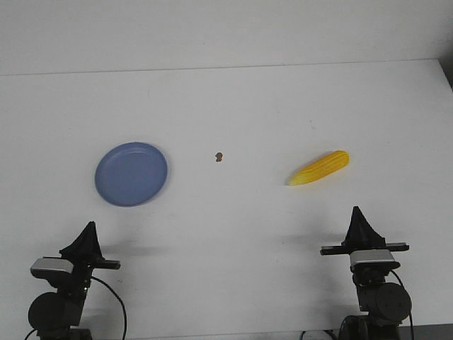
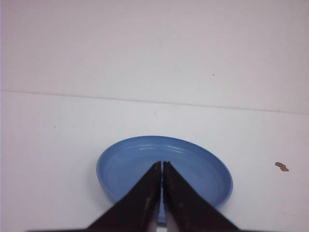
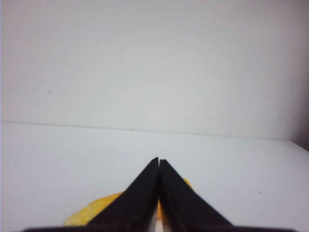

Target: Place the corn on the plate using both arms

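The yellow corn point(image 1: 320, 168) lies on the white table right of centre, its tapered tip toward the near left. The empty blue plate point(image 1: 132, 173) sits left of centre. My left gripper point(image 1: 89, 228) is shut and empty, near the front edge, just short of the plate; in the left wrist view the plate point(image 2: 125, 162) lies right behind the closed left gripper point(image 2: 161, 164). My right gripper point(image 1: 356, 212) is shut and empty, a little short of the corn; in the right wrist view the corn point(image 3: 91, 211) shows mostly hidden behind the closed right gripper point(image 3: 158, 160).
A tiny brown speck point(image 1: 219, 156) lies on the table between plate and corn; it also shows in the left wrist view point(image 2: 282, 166). The white table point(image 1: 233, 106) ends at a far edge against a white wall. A dark edge shows at the far right corner.
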{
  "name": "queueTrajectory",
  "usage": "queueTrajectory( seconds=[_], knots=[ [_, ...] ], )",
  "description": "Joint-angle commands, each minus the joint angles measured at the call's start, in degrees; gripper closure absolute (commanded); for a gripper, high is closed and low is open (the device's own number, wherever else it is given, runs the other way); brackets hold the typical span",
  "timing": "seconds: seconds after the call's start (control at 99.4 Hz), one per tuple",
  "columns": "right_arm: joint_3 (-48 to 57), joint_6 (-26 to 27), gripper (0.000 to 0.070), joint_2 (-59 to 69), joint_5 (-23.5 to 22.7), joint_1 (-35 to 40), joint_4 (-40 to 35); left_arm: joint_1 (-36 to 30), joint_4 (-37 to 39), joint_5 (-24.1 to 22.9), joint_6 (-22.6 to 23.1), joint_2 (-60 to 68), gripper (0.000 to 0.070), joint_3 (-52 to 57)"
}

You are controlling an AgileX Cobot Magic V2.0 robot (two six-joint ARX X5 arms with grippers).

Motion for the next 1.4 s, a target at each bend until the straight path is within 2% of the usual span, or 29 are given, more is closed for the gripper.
queueTrajectory(
  seconds=[0.0,0.684,0.825,0.986,1.077,1.389],
  knots=[
    [-0.13,0.57,0.07,-0.13,0.02,0.04,0.57,0.02,0.59,-0.07,0.42,-0.07,0.0688,-1.11],
    [-0.13,0.52,0.07,-0.13,0.02,0.04,0.61,0.02,0.59,-0.07,0.42,-0.07,0.0688,-1.11],
    [-0.13,-0.09,0.07,-0.13,0.04,0.04,2.67,0.02,0.7,-0.11,0.42,-0.07,0.0688,-0.9],
    [0.22,1.86,0.07,-0.13,-0.07,0.07,5.16,0.02,0.42,-0.09,0.26,-0.07,0.0688,0.42],
    [1.73,3.28,0.07,-0.11,-0.07,0.07,2.03,0.0,-1.79,-0.09,-0.94,0.02,0.0688,2.82],
    [14.43,3.43,0.07,2.29,0.02,0.04,-17.27,0.02,-16.44,-0.13,-1.6,7.3,0.0688,18.21]
  ],
)
